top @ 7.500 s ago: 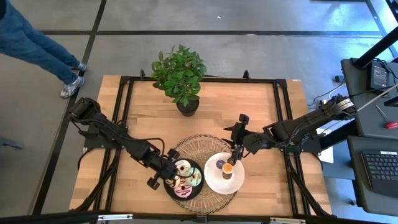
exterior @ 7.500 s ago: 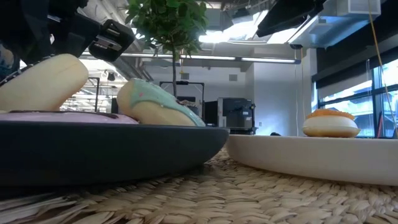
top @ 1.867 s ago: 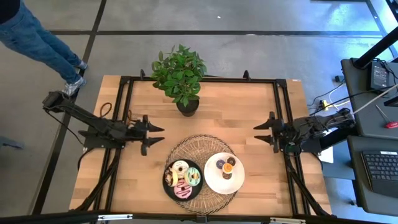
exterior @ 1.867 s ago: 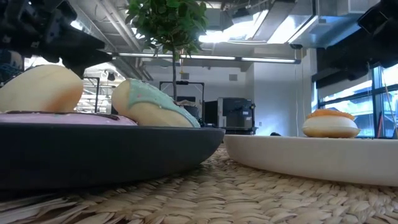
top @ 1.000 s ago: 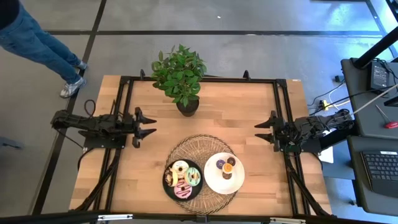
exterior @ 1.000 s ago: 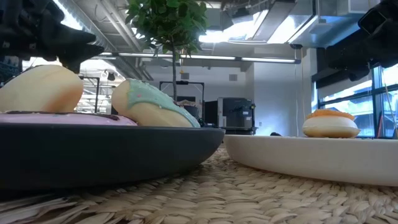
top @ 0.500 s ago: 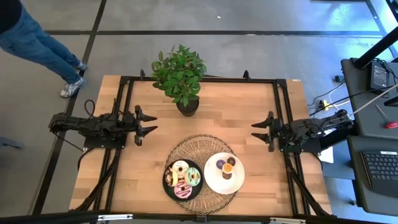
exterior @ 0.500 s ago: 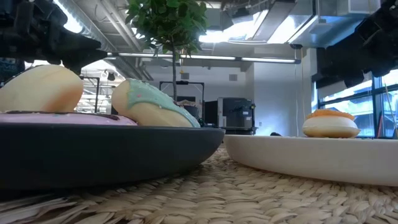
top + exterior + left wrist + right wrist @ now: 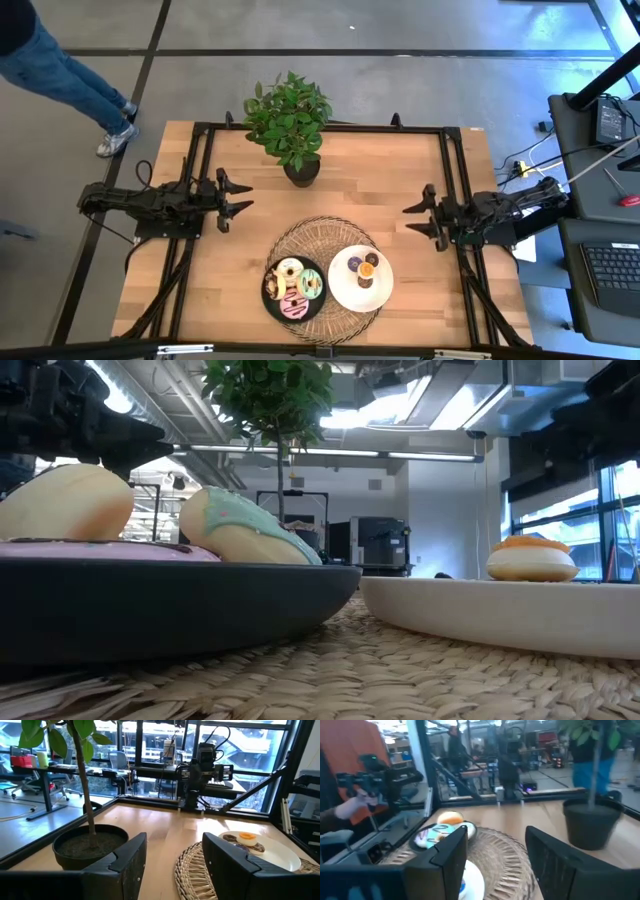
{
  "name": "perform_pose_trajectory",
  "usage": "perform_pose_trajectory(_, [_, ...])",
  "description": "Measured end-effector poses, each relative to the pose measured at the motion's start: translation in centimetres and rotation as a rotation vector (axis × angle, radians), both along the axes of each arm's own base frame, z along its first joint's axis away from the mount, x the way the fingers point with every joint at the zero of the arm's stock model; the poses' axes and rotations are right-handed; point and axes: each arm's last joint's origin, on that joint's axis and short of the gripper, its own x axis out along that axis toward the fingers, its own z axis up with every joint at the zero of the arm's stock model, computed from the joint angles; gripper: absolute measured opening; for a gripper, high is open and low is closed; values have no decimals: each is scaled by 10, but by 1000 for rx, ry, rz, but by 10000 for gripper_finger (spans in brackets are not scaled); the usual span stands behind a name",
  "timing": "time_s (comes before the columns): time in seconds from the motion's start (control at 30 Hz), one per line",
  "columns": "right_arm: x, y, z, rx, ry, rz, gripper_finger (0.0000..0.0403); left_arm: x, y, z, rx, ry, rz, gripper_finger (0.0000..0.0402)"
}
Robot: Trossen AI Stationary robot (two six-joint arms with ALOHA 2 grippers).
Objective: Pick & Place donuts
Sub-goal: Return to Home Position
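Left gripper hovers over the left part of the table, fingers spread wide with nothing between them, pointing toward the table's middle. The donuts lie well apart from it, nearer the front edge, on two plates set on a round woven mat. The black plate on the left carries the cream-white donut, the mint-green donut and the pink donut, all touching one another. A dark donut at this plate's left edge is hard to make out against the black surface. The white plate, just beside it on the right, carries the purple mini, the orange mini and a brown mini, grouped close together. Right gripper hovers over the right part of the table, fingers likewise wide and holding nothing, well apart from both plates. In the low view the black plate's rim hides most of the pink donut, and the white plate's rim cuts off everything on it except the orange mini. A potted plant stands at the table's far edge, between the two arms
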Motion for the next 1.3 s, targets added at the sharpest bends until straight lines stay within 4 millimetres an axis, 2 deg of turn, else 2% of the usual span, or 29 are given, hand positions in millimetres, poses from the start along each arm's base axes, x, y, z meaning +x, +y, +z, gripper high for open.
perform_pose_trajectory(0.5, [1,1,-1,-39,-21,9,200,0,0,0,85,18,4,188])
perform_pose_trajectory(0.93, [1,0,-1,-315,-47,-9,200,0,0,0,84,18,4,188])
perform_pose_trajectory(1.3, [1,0,-1,-312,-47,-9,200,0,0,0,84,18,4,189])
